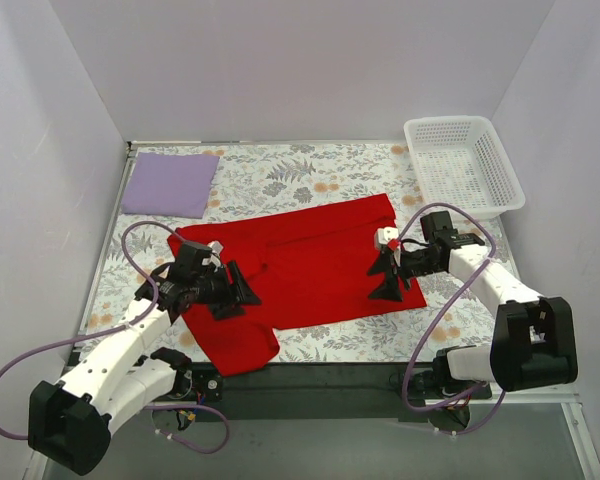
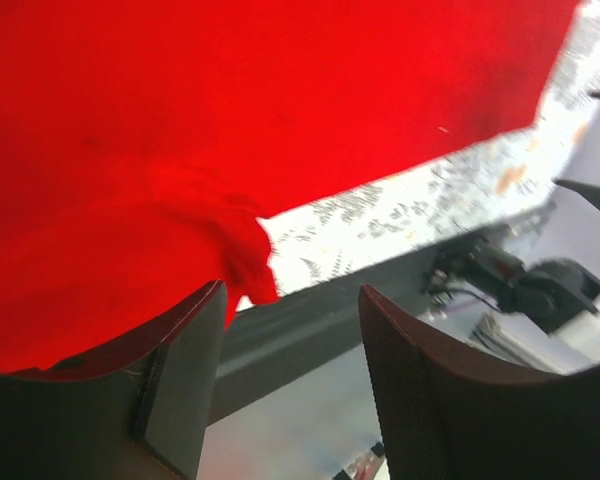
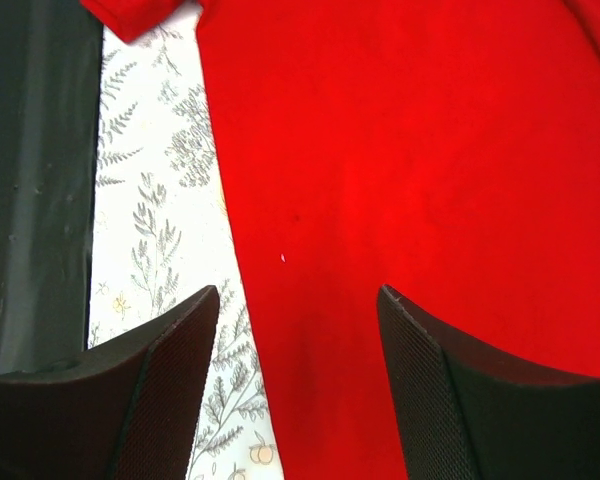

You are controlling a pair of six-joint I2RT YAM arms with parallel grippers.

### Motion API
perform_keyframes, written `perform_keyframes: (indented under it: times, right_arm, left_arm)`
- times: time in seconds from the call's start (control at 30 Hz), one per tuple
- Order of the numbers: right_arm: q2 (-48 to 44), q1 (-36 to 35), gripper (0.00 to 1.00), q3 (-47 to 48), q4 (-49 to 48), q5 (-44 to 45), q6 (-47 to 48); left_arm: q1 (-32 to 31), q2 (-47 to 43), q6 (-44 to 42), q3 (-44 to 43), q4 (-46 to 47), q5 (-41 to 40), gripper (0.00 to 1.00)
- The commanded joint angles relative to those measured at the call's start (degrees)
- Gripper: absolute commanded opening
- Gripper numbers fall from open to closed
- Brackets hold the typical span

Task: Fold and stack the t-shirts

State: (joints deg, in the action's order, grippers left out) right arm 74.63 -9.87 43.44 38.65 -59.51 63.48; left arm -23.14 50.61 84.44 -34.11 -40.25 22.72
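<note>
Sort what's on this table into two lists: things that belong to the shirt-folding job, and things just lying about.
Part of the job:
- red t-shirt, spread out mid-table between the two arms
- lavender t-shirt, a flat folded rectangle at the far left corner

Just lying about:
- white mesh basket, far right corner, nothing visible inside

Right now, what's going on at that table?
Two robot arms are working on the red t-shirt, which lies spread out on the floral table, partly folded. The left hand is low over its near left part and the right hand is at its right edge. Both hands are open and neither holds cloth. A lavender t-shirt lies folded in the far left corner, and a white mesh basket stands at the far right.
</note>
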Motion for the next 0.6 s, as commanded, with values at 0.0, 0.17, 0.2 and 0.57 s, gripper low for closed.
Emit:
perform_keyframes:
  times: [0.0,0.17,0.2,0.57]
  right_arm:
    - [1.3,-0.2,0.7,2.7,-1.7,3.1,-3.2]
    - [2.4,-0.1,0.69,3.0,-8.8,10.2,-13.5]
    - [2.6,0.1,0.69,3.0,-9.6,11.1,-14.9]
    - [4.2,1.6,0.68,3.3,-12.9,16.0,-19.7]
  left_arm:
    - [-0.3,-0.3,2.7,-2.3,-3.6,-9.2,0.56]
    - [1.6,3.6,-1.0,-11.1,1.8,-26.8,0.78]
    - [2.8,6.7,-2.3,-12.5,2.7,-27.5,0.78]
    - [32.3,26.8,-15.4,-18.3,19.6,-11.8,0.64]
